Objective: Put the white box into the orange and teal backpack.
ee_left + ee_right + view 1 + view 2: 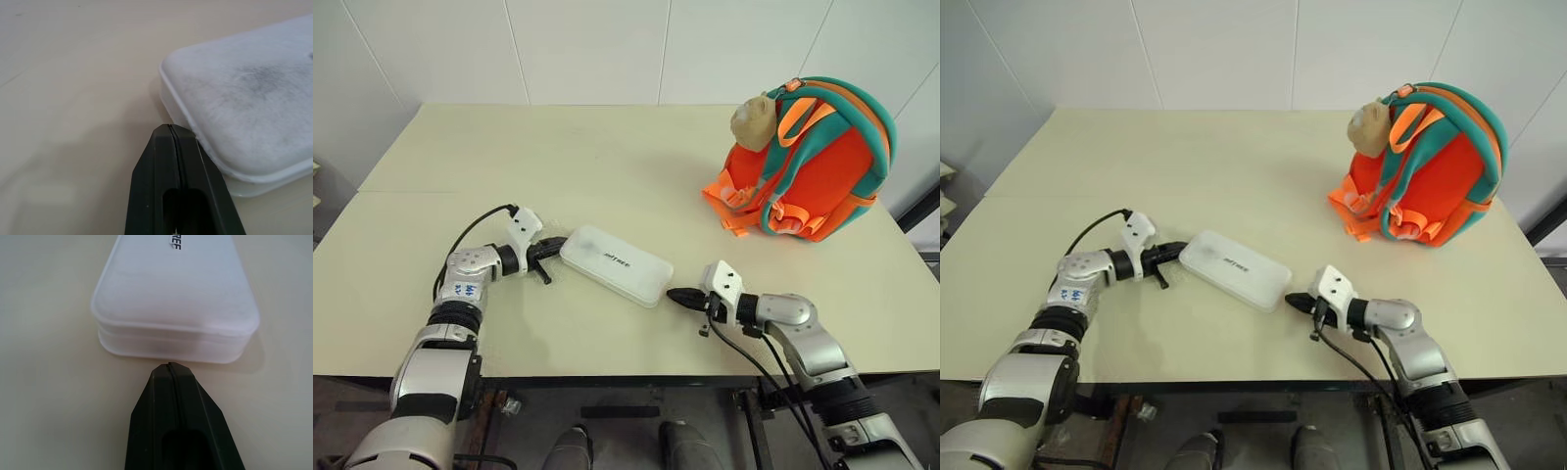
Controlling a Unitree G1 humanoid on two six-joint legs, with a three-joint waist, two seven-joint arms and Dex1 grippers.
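Both my grippers are clenched empty: left gripper [544, 260] and right gripper [681, 296] each point at one short end of the white box [616, 264] between them. I should squeeze evenly inward, then lift toward the orange and teal backpack [813, 162], well beyond.

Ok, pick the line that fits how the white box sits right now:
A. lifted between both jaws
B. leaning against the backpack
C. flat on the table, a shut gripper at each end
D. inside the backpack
C: the white box lies flat on the table, with the shut left gripper and right gripper at its two short ends.
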